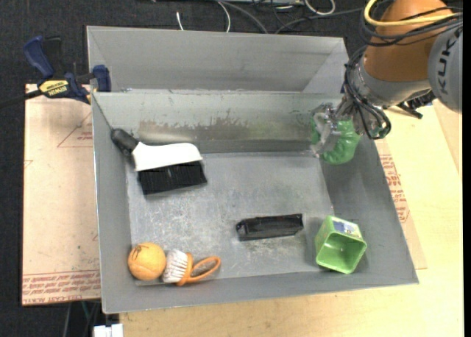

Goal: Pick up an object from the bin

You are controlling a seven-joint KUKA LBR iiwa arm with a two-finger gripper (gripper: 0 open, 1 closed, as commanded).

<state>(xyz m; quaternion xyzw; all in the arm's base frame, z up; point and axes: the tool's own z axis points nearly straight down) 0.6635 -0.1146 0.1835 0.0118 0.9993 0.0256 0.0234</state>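
Above the grey bin's [221,71] far right corner, the gripper [333,131] grips a small green object [340,149], the pick seemingly almost complete.

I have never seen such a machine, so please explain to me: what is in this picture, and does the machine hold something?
This is a robot arm reaching from the right into a grey metal bin; the camera looks down from above. Its gripper has two fingers, closed on a small green object near the bin's right wall. On the floor lie a white brush with black bristles, a black bar, a green cup on its side, an orange ball and a small orange-handled brush.
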